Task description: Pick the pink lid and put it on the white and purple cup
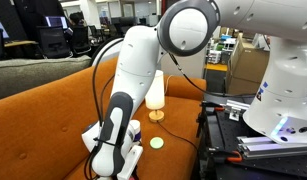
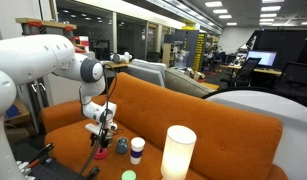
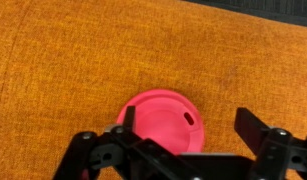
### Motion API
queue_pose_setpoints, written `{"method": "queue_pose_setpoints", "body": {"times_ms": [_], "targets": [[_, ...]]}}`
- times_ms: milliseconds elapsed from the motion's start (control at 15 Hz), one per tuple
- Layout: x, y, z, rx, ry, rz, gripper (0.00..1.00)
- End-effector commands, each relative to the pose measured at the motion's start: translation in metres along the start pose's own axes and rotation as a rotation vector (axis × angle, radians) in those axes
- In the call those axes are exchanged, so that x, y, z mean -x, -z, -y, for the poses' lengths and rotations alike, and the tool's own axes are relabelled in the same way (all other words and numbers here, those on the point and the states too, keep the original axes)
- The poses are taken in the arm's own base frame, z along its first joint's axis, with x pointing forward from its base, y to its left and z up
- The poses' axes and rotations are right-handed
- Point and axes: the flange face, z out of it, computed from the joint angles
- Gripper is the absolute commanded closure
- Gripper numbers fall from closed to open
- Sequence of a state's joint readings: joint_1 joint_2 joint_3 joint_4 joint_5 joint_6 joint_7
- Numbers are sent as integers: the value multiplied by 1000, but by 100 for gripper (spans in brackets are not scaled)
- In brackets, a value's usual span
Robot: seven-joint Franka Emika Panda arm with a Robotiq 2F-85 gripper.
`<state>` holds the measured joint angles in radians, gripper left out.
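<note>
The gripper (image 3: 191,125) is hovering low over the orange sofa cushion (image 3: 53,60) with its jaws standing apart, and the pink lid (image 3: 158,122) is lying on the fabric between them, sitting off-centre toward the wrist view's left. Centring on the lid before closing is looking wise, since the cushion may be giving way under pressure. In an exterior view, rightward of the gripper, the grey-teal cup (image 2: 121,147) is crowding the path, the white and purple cup (image 2: 137,150) is waiting just beyond, and the lamp (image 2: 178,152) is bounding the far side
</note>
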<state>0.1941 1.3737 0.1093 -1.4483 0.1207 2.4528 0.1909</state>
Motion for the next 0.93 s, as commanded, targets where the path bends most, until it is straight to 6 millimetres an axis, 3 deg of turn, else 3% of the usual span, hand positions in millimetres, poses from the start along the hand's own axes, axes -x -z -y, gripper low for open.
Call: {"method": "queue_pose_setpoints", "body": {"times_ms": [0,467,867], "targets": [[-12,2,0,37,1,3,0],[-17,-12,-2,42,-3,22,0],[-18,-11,-10,56,-9,19,0]]}}
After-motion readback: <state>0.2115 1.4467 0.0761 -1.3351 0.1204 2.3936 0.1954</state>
